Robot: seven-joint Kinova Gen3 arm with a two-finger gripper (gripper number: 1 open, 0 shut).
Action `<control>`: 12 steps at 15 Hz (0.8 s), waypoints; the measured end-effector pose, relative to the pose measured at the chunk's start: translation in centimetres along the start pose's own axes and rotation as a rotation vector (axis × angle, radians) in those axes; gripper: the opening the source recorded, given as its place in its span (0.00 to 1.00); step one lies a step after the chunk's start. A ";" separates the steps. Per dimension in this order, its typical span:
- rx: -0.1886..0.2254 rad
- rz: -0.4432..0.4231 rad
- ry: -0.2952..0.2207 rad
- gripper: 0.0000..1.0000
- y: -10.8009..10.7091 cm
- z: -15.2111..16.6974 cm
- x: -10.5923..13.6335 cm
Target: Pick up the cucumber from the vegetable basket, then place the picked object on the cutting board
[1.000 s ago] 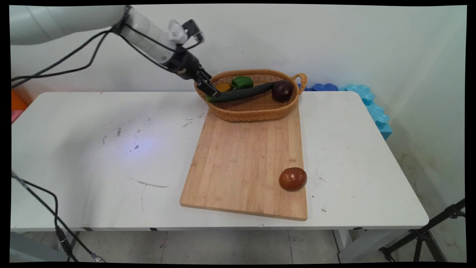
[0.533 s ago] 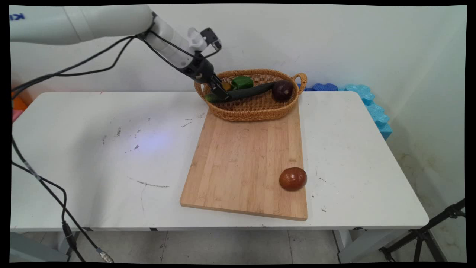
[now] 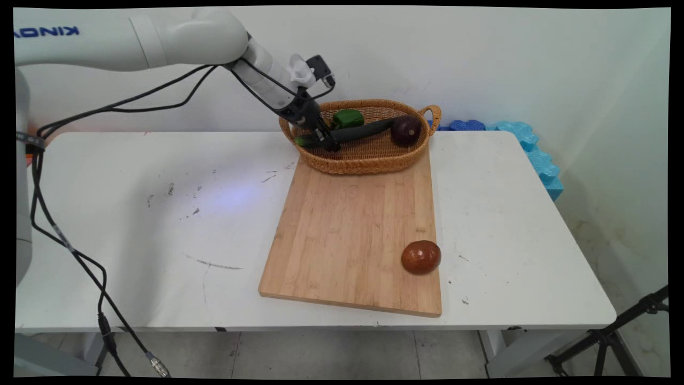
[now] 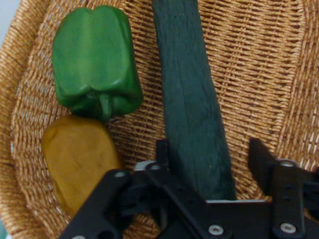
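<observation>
Straddling the long dark-green cucumber [image 4: 192, 109] with fingers spread, the black two-finger gripper [image 4: 212, 159] is reaching into the woven wicker basket's [image 3: 368, 160] left end.

We see our pincer [image 4: 212, 167] spread wide astride the near end of a dark green cucumber [image 4: 192, 94] lying in a wicker basket [image 4: 259, 64]. Beside the cucumber lie a green bell pepper [image 4: 94, 59] and, touching it, a yellow pepper [image 4: 77, 157].
</observation>
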 end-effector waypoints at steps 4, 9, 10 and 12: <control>0.008 0.017 -0.007 0.00 0.2 0.8 0.4; 0.021 0.025 -0.003 0.00 0.4 0.7 0.9; 0.027 0.027 0.000 0.00 0.4 0.5 1.0; 0.035 0.030 0.006 0.00 0.5 -0.1 1.2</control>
